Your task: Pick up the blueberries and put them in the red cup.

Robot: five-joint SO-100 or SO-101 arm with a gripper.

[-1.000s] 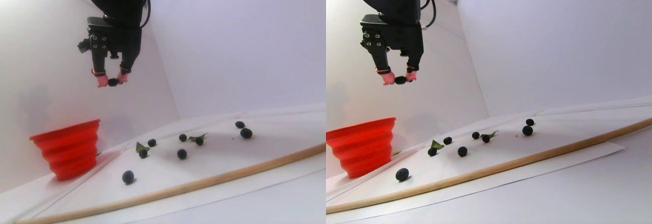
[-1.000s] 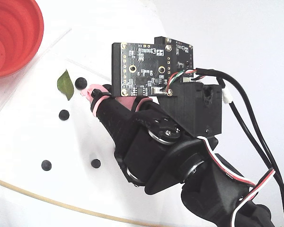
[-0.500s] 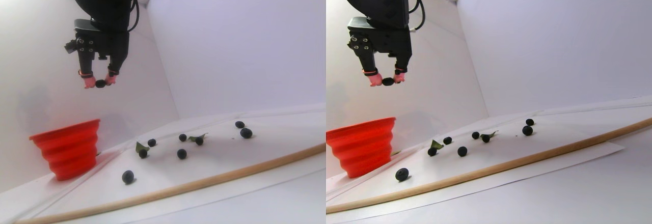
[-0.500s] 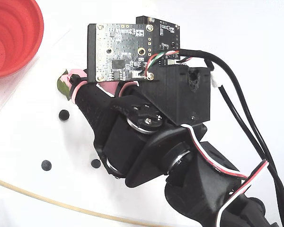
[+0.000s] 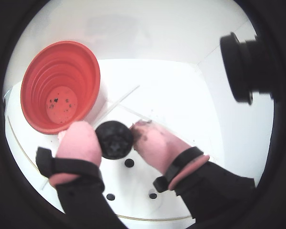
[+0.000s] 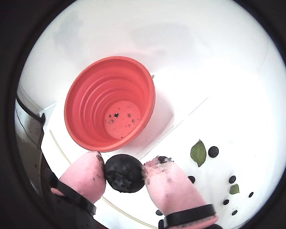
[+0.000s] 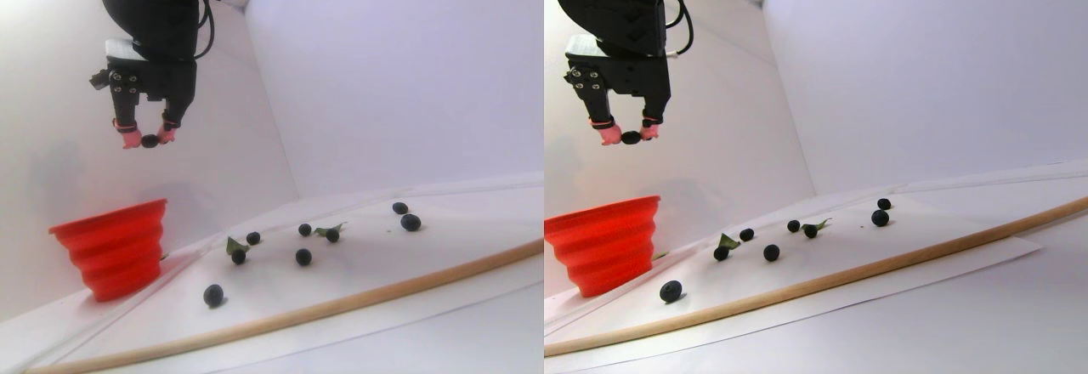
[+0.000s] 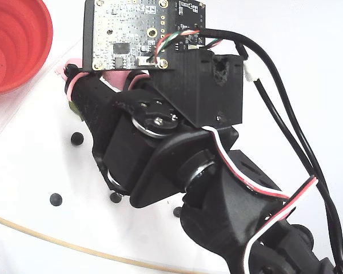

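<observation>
blueberries (image 7: 303, 257): loose ones scattered on the white sheet (image 7: 442, 246), centre of the left half of the stereo pair view, some beside green leaves (image 7: 235, 245). held blueberry (image 6: 124, 173): pinched between the pink fingertips (image 6: 85, 174) of the gripper (image 6: 124, 175), lower centre of a wrist view, well above the sheet. red cup (image 6: 109, 102): upper left of centre there, upright, dark specks on its floor. wooden rod (image 7: 357, 302): along the sheet's near edge.
</observation>
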